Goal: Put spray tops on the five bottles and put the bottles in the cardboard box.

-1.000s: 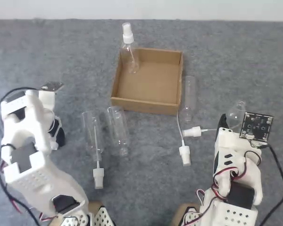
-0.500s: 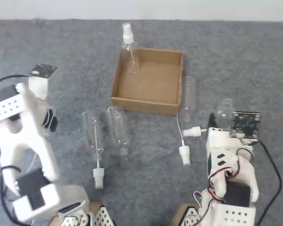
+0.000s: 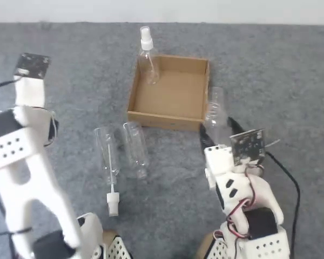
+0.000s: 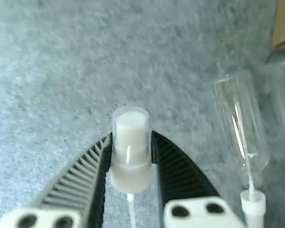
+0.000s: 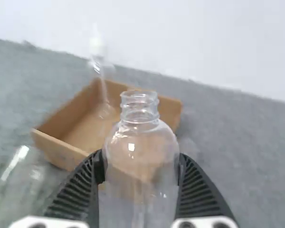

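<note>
Underneath, grey carpet (image 3: 281, 81); beyond, white wall (image 3: 205, 11)

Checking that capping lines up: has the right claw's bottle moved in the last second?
Yes. In the high view the bottle in the right claw has swung left, toward the right front corner of the cardboard box.

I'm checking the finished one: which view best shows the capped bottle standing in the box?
The high view: the capped bottle stands whole in the cardboard box's far corner. The right wrist view shows it faintly, beyond the open bottle.
</note>
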Tool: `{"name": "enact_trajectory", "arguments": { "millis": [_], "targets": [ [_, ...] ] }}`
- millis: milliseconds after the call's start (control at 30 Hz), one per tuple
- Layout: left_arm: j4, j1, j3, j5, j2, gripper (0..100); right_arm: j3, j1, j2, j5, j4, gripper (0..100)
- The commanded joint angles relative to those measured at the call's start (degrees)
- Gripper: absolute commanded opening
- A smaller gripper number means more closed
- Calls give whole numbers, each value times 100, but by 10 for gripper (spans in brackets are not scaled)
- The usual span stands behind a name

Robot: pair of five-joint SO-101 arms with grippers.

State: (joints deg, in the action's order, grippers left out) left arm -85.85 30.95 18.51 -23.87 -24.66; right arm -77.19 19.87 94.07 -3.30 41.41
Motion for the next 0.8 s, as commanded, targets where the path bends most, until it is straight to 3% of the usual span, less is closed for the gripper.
{"name": "enact_trajectory", "arguments": {
  "millis": [0,267,467,767],
  "targets": [
    [360,-26,-233,501,-738,12,70,453,57,-53,-602,19],
    [914,-62,-242,1644,-1389,12,70,1200,48,-44,-1226,19],
    [1081,-818,-259,2470,-1793,12,62,1842,31,-44,-1877,19],
    [1811,-1820,-242,3604,-2365,12,62,1886,-1103,-35,-2413,19]
  ]
}}
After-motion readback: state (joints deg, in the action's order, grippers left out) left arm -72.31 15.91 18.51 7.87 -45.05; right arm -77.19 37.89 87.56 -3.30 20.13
